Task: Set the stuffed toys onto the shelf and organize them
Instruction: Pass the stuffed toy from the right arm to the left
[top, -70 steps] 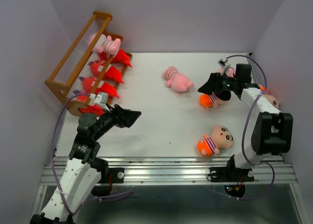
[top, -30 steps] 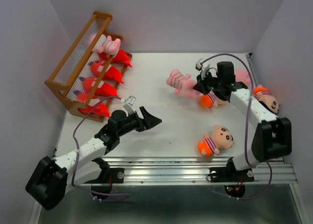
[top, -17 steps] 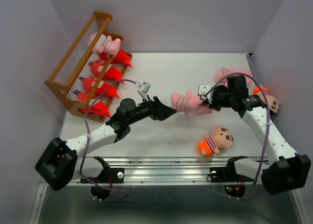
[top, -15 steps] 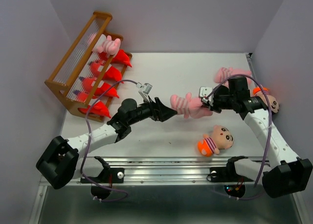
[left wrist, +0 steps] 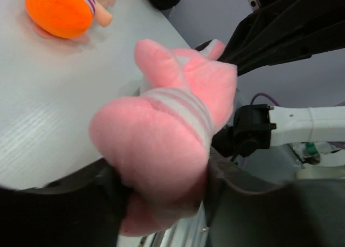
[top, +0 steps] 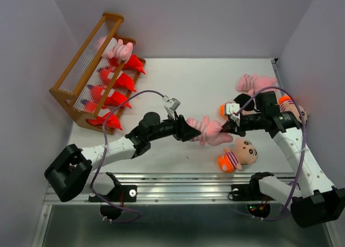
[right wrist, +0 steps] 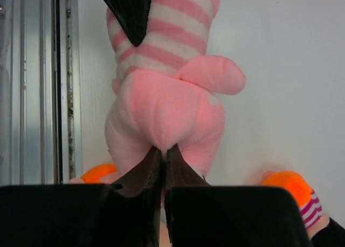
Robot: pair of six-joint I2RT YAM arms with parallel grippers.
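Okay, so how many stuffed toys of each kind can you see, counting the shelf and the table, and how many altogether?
Red monsters: 4, all on the shelf
Pink striped pigs: 3, one of them on the shelf
Boy dolls: 3, two of them partly hidden
Total: 10

- The pink pig (top: 207, 131) is pinched by the closed right gripper (right wrist: 162, 150). In the right wrist view its face does not show, and its far end runs off the top edge.
- Seen from the left wrist, the left gripper (left wrist: 161, 204) is a dark blur either side of the pig. Its fingers (left wrist: 245, 204) seem to touch, but we cannot tell if they grip.
- A doll (top: 298, 112) behind the right gripper is largely covered by the arm (top: 291, 144).
- An orange doll bottom (left wrist: 60, 9) ahead of the left gripper is cut by the top edge.
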